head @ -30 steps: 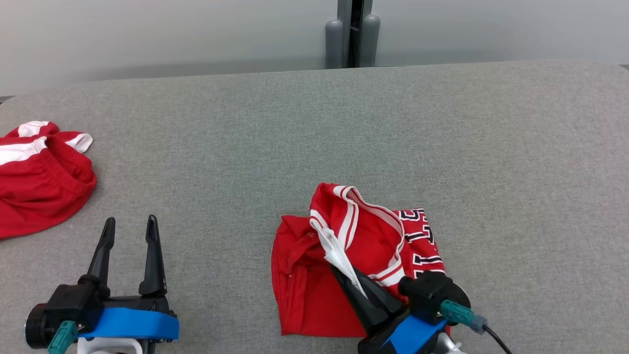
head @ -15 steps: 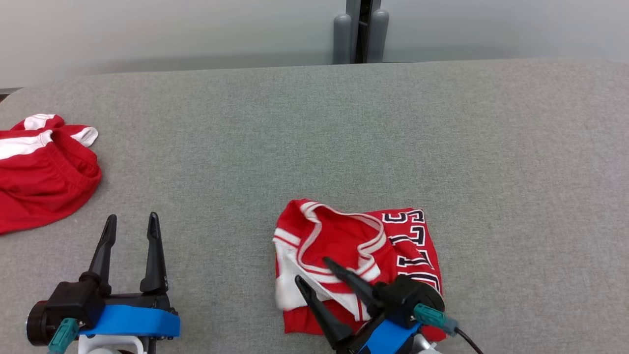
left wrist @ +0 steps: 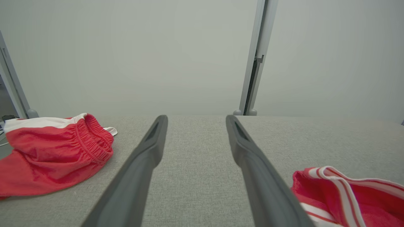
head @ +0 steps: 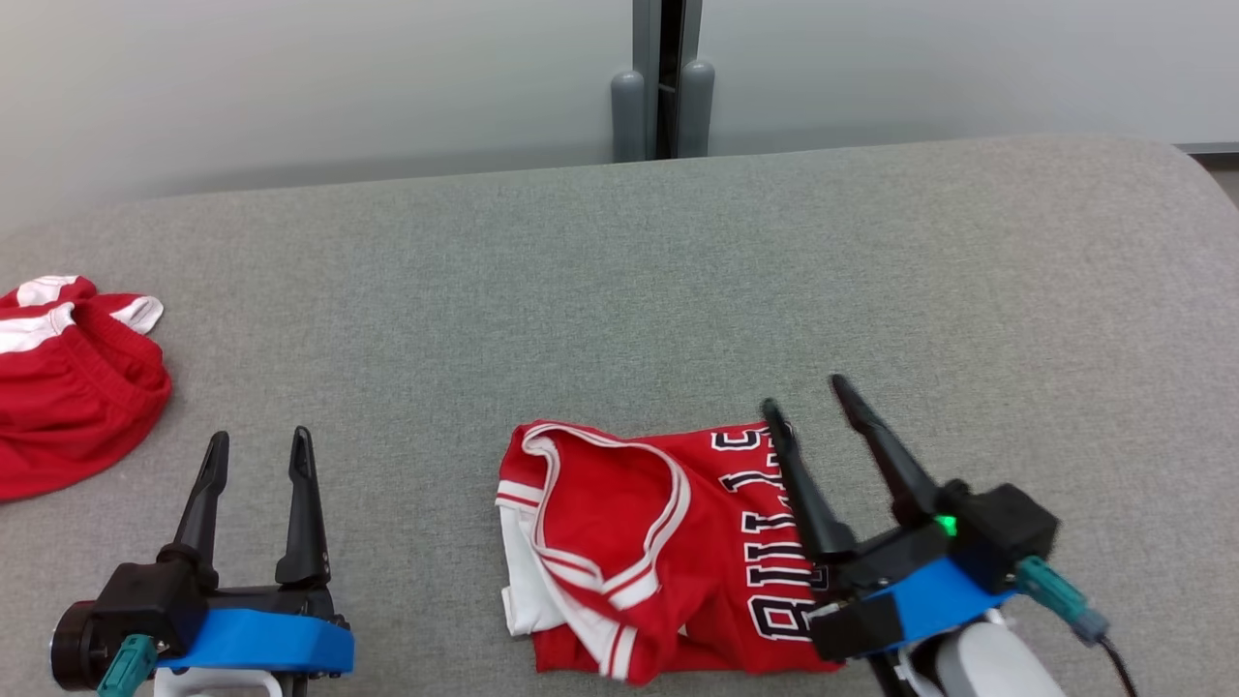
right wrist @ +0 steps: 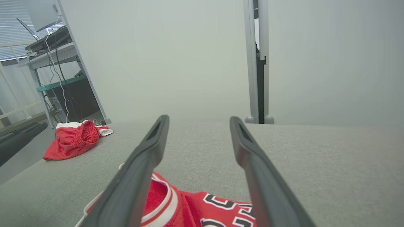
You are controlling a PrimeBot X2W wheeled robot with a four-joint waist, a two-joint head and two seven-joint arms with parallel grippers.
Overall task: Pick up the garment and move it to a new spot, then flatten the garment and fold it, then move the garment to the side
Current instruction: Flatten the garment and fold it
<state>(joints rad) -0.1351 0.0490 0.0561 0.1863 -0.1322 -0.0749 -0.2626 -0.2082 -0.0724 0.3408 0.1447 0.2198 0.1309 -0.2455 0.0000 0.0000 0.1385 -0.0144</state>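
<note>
Head view: jersey roughly folded, side move pending

Red jersey (head: 658,552) lies folded on the grey table (head: 581,271). Right gripper (head: 803,392) hovers at its right edge, jaws spread, empty; left gripper (head: 259,434) also gapes, well apart. Straightening the rumpled neckline and shifting aside seem left.

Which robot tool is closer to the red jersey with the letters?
Right. The right tool hangs open over the jersey, at its lettered edge; the left tool sits apart, off to its left.

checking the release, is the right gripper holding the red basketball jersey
No, the right gripper has fingers spread over the red basketball jersey, gripping nothing.
</note>
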